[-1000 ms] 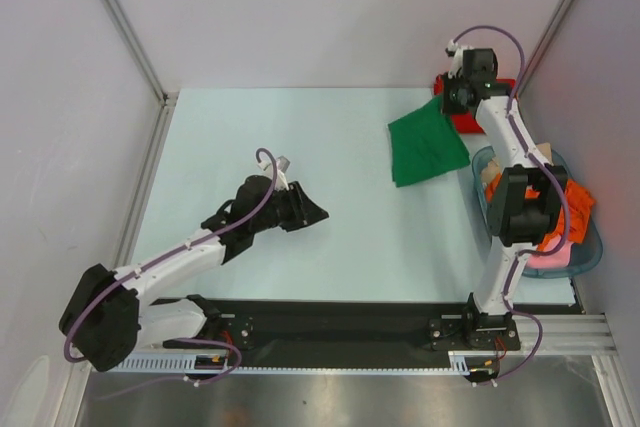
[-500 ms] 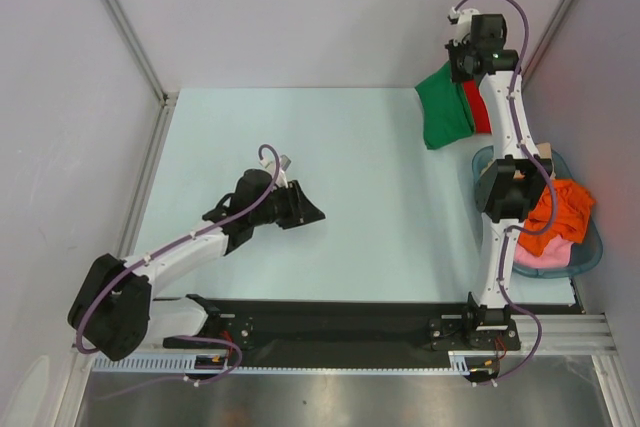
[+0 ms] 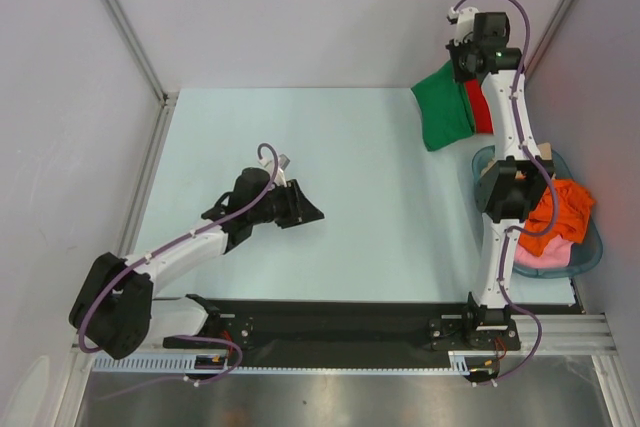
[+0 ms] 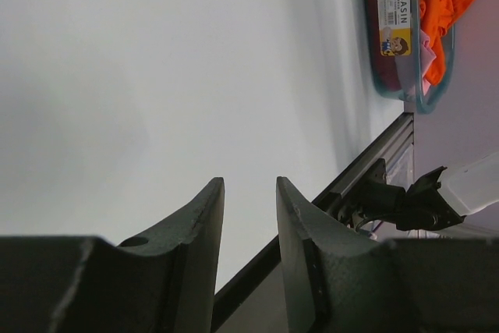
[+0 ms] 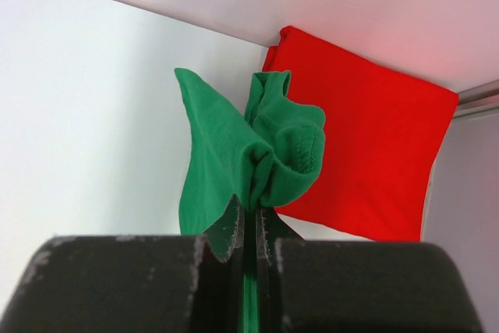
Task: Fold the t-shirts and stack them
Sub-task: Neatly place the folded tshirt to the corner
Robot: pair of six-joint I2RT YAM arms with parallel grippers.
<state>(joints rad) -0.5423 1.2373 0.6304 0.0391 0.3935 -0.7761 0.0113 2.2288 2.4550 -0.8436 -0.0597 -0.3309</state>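
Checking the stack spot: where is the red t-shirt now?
In the top view, the red t-shirt lies at the far right corner, beside the green t-shirt held by the right gripper.

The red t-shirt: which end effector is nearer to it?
Right. The right end effector, gripping the green t-shirt, hangs close beside the red t-shirt; the left end effector is mid-table, well apart.
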